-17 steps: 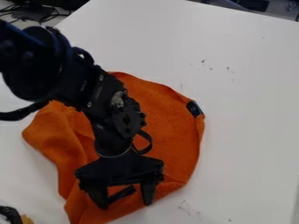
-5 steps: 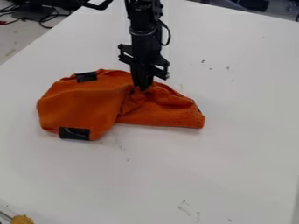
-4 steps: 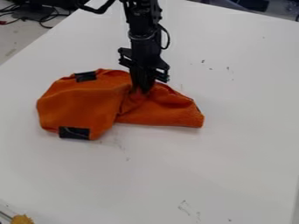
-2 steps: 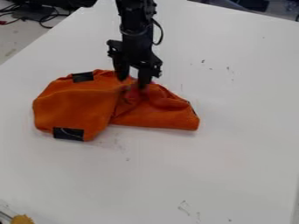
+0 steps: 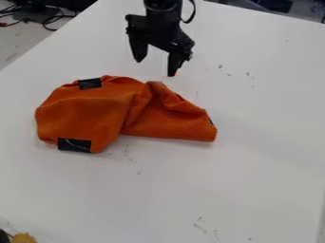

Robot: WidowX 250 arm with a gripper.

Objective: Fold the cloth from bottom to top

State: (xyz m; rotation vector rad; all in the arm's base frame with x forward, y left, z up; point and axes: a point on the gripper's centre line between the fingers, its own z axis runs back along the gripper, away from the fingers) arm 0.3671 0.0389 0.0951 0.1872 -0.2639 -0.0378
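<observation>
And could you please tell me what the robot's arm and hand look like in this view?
The arm is black, with a thin black cable looping out beside it. The hand is black too, with a wide, angular body and two dark fingers that taper towards their tips.

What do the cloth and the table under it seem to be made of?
The cloth looks like soft, matte woven fabric, perhaps microfiber or terry, judging by its slack folds. The table seems to have a smooth white laminate or painted top, going by its even, scuffed surface.
</observation>
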